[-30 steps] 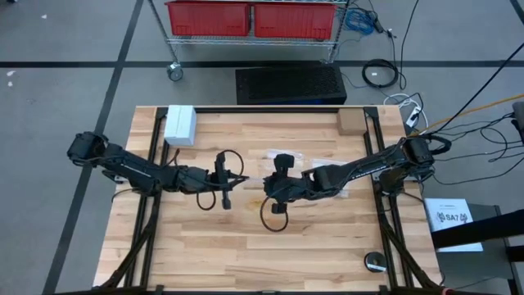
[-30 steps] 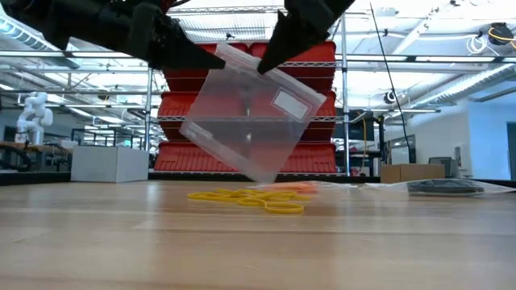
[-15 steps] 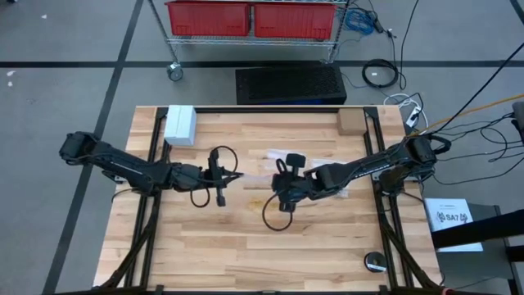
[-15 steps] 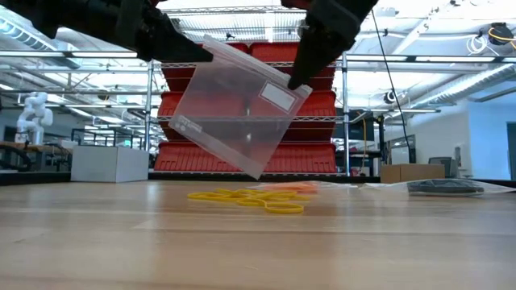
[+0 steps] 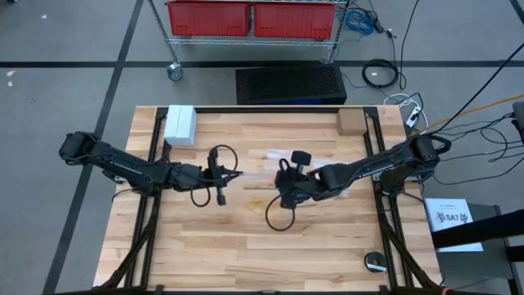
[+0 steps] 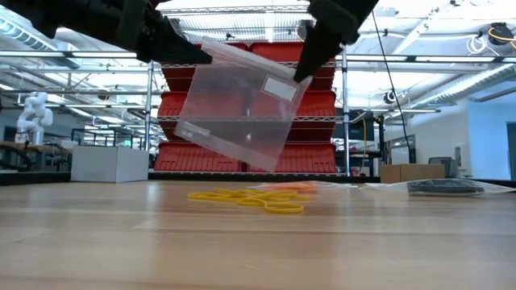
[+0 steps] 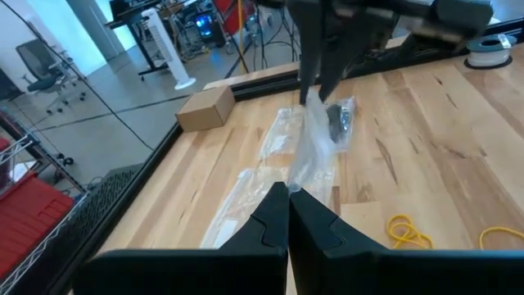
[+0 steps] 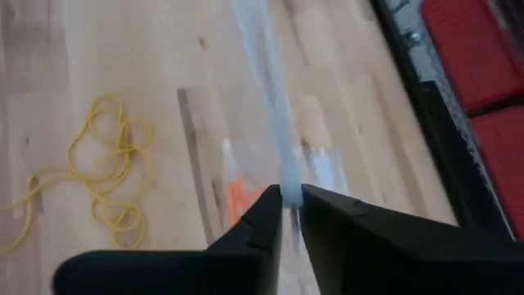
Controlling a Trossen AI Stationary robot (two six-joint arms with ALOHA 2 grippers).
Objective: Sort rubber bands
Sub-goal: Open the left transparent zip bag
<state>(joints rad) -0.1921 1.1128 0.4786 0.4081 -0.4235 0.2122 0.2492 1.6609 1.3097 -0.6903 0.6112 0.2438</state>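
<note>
Yellow rubber bands (image 6: pixel 246 199) lie loose on the tabletop (image 6: pixel 258 242) under the clear bag (image 6: pixel 238 105) pinched by left pincer (image 6: pixel 201 55) and right pincer (image 6: pixel 302 72); light, floppy, snag-prone, so probably pick one strand.

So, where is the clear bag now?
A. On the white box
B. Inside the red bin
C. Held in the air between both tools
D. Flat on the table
C: in the low view the bag hangs above the table, the left tool and right tool each at a top corner.
</note>
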